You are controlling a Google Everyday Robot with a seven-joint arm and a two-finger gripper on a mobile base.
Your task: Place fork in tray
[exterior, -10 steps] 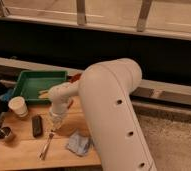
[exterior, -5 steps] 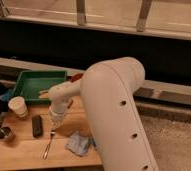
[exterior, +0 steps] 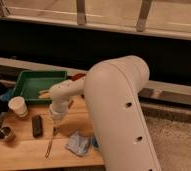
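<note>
Hardly any shift from half a second back: gripper parked as before just right of the black block, fork perhaps nudged a touch straighter. Far left of the block, a metal cup and a paper cup; behind the block, the green tray, well apart from the fork. Right of the block, fork flat on the wooden table, upper end directly under the gripper, contact impossible to judge; claw state likewise impossible to tell. Further right, a crumpled blue cloth. Probably light, stiff, slippery, thin against the wood; best pinched across the narrow handle near mid-length
</note>
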